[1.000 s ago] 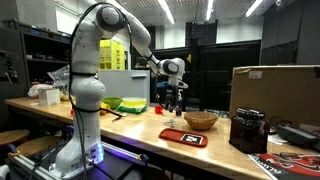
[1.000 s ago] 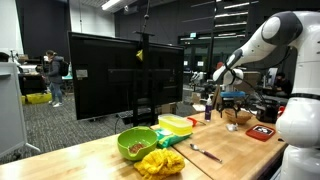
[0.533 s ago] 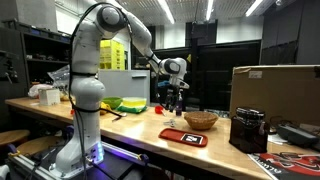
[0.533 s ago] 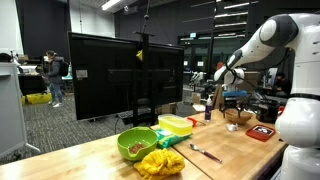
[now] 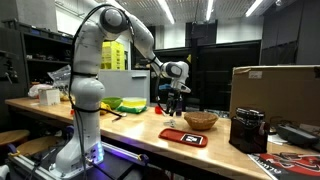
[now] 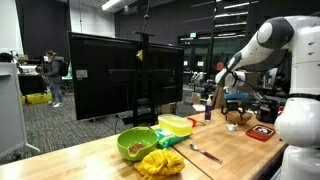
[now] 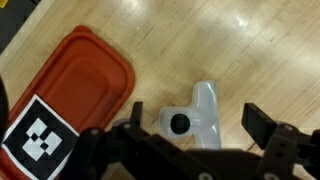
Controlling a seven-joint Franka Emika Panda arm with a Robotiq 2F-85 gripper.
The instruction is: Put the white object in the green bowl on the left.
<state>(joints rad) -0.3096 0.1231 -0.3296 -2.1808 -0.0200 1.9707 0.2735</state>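
In the wrist view the white object (image 7: 196, 112), a T-shaped plastic piece with a dark round hole, lies on the wooden table between my gripper's fingers (image 7: 195, 125). The fingers are spread wide on either side of it and do not touch it. In both exterior views my gripper (image 5: 174, 99) (image 6: 233, 102) hangs low over the table near the woven bowl (image 5: 200, 120). The lime-green bowl (image 6: 136, 143) stands far off toward the table's other end, with dark food inside; it also shows in an exterior view (image 5: 108, 104).
A red tray (image 7: 70, 95) with a black-and-white marker lies next to the white object, also in both exterior views (image 5: 183, 137) (image 6: 263, 132). A yellow cloth (image 6: 158, 162), a yellow-green container (image 6: 176, 125) and a utensil (image 6: 205, 153) lie near the green bowl. A cardboard box (image 5: 275, 90) stands behind.
My gripper has shifted slightly toward the woven bowl and stays low over the table. Nothing else has moved.
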